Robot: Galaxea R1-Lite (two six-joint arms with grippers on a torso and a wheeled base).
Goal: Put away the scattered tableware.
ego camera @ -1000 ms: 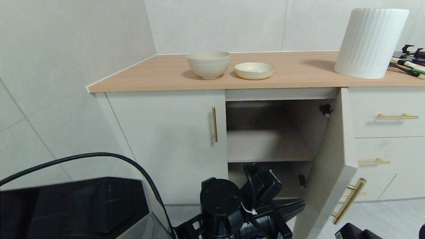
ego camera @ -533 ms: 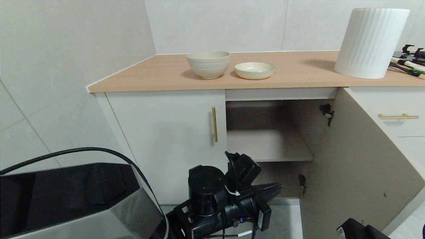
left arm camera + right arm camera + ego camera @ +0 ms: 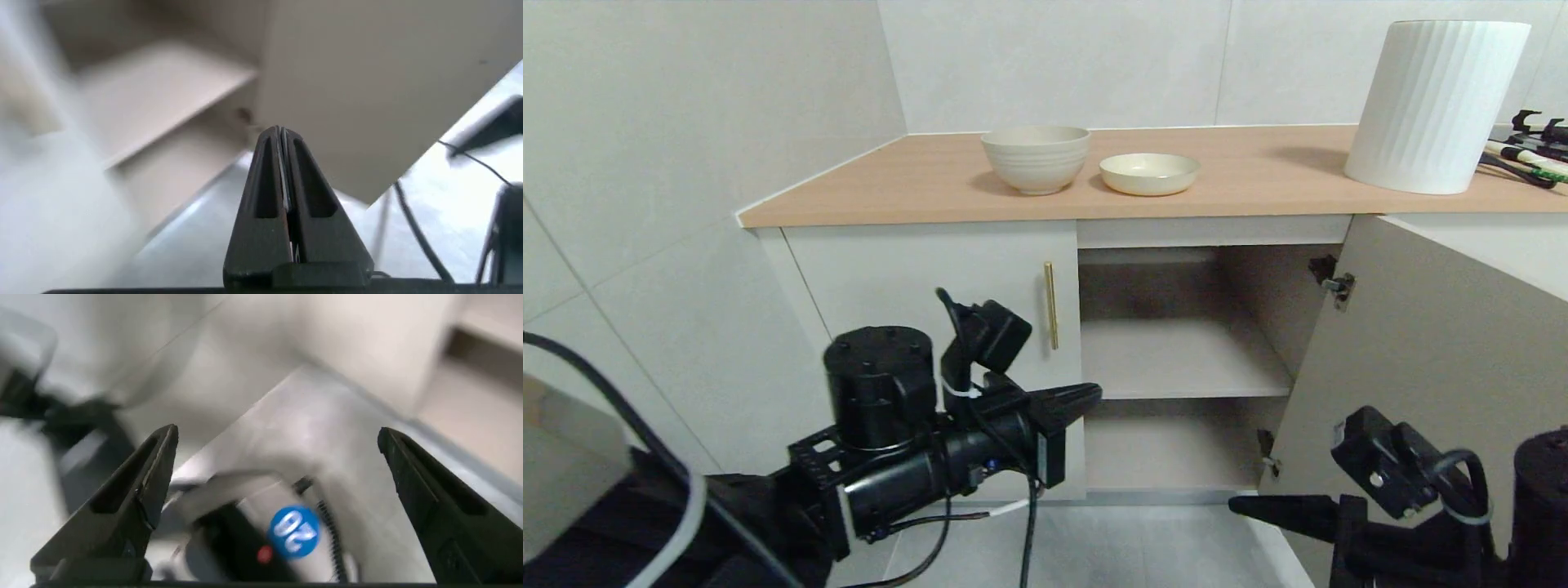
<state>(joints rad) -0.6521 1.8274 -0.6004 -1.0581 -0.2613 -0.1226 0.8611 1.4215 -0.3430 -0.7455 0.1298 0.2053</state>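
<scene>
A ribbed beige bowl (image 3: 1036,158) and a shallow cream dish (image 3: 1149,173) stand side by side on the wooden countertop (image 3: 1258,180). Below them the cabinet's right door (image 3: 1421,367) is swung wide, showing a bare shelf (image 3: 1176,359). My left gripper (image 3: 1093,396) is shut with nothing in it, level with that shelf, in front of the closed left door (image 3: 931,278). In the left wrist view its fingers (image 3: 278,135) are pressed together, pointing at the cabinet's inside. My right gripper (image 3: 1245,508) is low by the open door's bottom edge, its fingers (image 3: 131,498) spread wide apart.
A tall white ribbed container (image 3: 1433,106) stands at the counter's right, with dark tools (image 3: 1527,155) beyond it. A gold handle (image 3: 1050,305) runs down the left door's edge. The tiled wall closes the left side; grey floor lies below the cabinet.
The right door swung from half open to wide open. My left gripper rose and moved left, away from the cabinet's bottom. The right gripper came up into view at lower right.
</scene>
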